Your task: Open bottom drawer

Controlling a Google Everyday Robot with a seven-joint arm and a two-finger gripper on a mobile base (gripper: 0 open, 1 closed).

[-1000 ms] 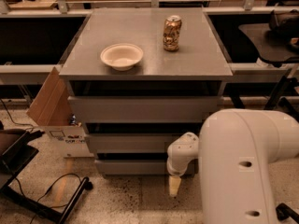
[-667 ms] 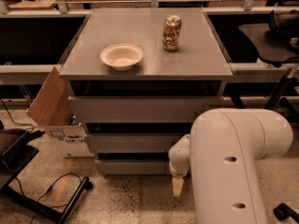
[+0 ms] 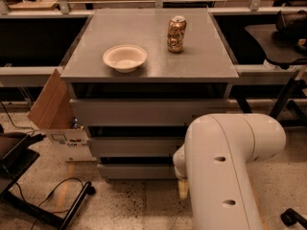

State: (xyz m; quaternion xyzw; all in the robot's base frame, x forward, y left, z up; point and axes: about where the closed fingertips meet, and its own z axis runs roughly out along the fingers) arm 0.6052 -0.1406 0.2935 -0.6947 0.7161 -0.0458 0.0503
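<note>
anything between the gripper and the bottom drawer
Nothing shows between them in the camera view. The gripper hangs low by the right end of the bottom drawer front; the white arm hides whether they touch.

The arm (image 3: 225, 171), cut off by the bottom edge, hides the right end of the bottom drawer (image 3: 136, 171) and most of the claw (image 3: 183, 189), which sits low by that drawer's front. The label on the can (image 3: 176, 34) is too blurred to read.

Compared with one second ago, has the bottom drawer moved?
No. The bottom drawer keeps its place under the middle drawer; the hand hangs by its right end.
</note>
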